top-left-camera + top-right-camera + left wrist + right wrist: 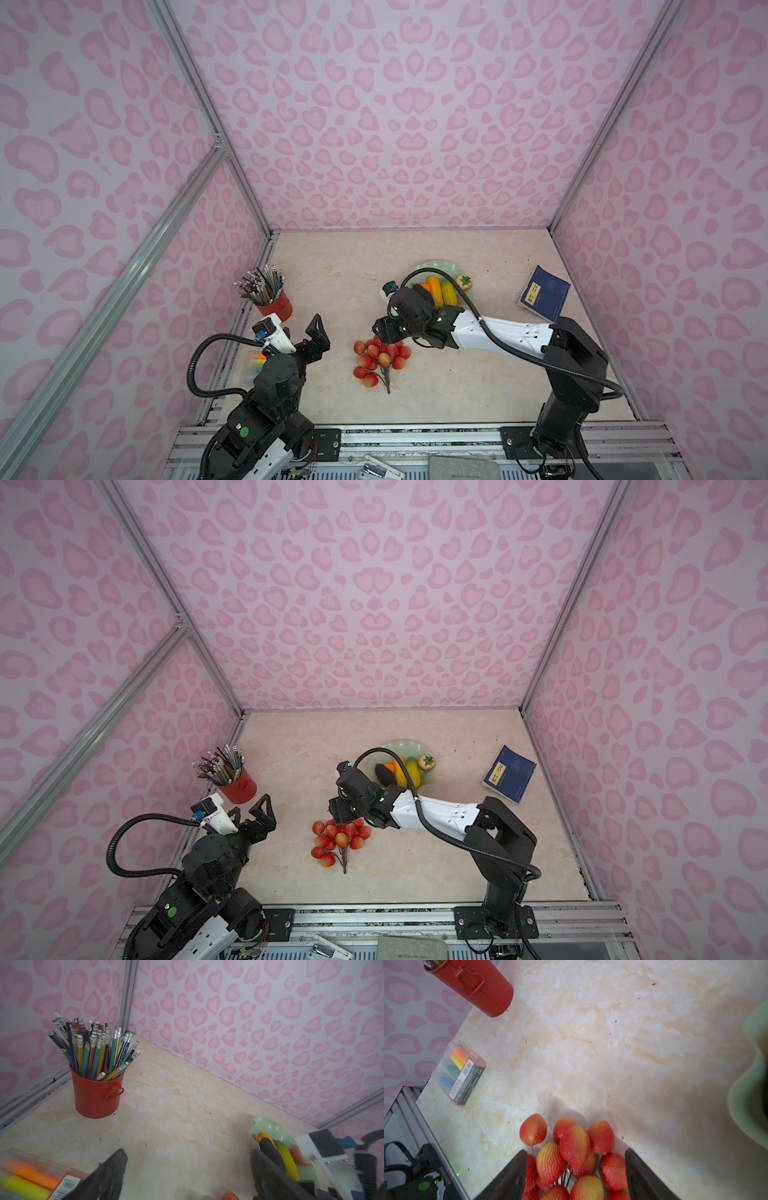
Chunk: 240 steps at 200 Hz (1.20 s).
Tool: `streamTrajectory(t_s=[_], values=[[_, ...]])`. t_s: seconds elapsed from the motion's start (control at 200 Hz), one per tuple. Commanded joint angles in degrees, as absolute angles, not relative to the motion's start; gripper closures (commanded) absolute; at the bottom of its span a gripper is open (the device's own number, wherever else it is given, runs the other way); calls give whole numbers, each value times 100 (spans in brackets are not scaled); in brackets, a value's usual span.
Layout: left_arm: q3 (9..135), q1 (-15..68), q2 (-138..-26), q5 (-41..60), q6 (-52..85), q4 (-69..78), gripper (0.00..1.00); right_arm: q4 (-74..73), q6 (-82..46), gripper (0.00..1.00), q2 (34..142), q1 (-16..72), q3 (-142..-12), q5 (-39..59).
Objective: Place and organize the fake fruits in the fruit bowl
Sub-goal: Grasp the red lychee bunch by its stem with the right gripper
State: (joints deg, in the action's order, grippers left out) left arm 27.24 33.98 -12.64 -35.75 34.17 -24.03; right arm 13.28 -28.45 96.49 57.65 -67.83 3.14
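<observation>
The red berry bunch [380, 359] lies on the table near the middle, stem toward the front. My right gripper [384, 332] hangs over its far end. In the right wrist view the right gripper [576, 1153] is open, its dark fingers either side of several berries [574, 1147]. The pale green fruit bowl [432, 266] stands behind it and holds an orange-yellow piece [434, 289], a yellow-green one [449, 293], a small orange [388, 766] and a dark avocado [385, 775]. A strawberry [464, 282] sits at the bowl's right edge. My left gripper [303, 332] is open and empty at the left.
A red cup of pencils [274, 305] stands by the left wall. A clear pack of highlighters [257, 361] lies in front of it, beside my left arm. A blue book [544, 295] lies at the right. Pink patterned walls close three sides.
</observation>
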Motion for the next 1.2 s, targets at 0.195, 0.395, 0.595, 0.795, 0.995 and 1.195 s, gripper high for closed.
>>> streamTrajectory(t_s=[0.195,0.395,0.595,0.795,0.995,1.195], values=[[2619,3393,-1515,-3729,3356,-2041,6,2559,-3018,39,8990,6763,-6215,827],[2649,3397,-1527,-3674,3414,-2062,6,2729,-3250,42,9681,7016,-6542,1245],[2633,3393,-1255,-3707,3524,-2127,6,2947,-3259,45,10327,6928,-6811,1290],[2514,3394,-1138,-3730,3585,-2083,6,2996,-3081,45,10479,6741,-6820,980],[2531,3398,-1300,-3722,3586,-2035,6,2944,-2984,45,10577,6559,-6847,826],[2525,3394,-1385,-3715,3577,-1978,6,2934,-2778,45,10488,6281,-6767,784]])
